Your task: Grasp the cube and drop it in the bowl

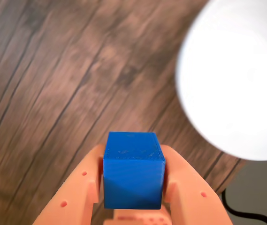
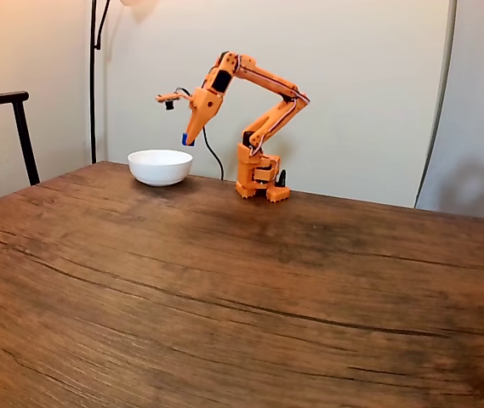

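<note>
Blue cube (image 1: 133, 171) clamped betw. orange gripper (image 1: 134, 180) fingers, held in air just beside white bowl (image 2: 160, 167) rim, above wooden table (image 2: 224, 289).

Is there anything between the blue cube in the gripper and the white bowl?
Nothing. In the wrist view only bare wooden table separates the cube from the bowl; the fixed view shows open air between them.
</note>
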Controlling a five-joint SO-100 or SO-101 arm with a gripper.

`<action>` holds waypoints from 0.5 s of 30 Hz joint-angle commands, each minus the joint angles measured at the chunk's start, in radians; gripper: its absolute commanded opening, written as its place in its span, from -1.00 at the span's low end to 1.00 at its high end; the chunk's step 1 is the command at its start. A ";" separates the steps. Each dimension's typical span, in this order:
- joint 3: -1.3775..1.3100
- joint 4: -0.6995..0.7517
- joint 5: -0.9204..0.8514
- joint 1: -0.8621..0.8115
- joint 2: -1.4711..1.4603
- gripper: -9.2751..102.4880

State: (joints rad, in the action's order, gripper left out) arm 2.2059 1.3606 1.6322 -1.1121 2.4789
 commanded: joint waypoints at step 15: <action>0.081 -0.322 0.187 -0.434 0.020 -0.77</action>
State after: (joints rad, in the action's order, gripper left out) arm 2.2764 1.0891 1.8070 -1.4926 2.4820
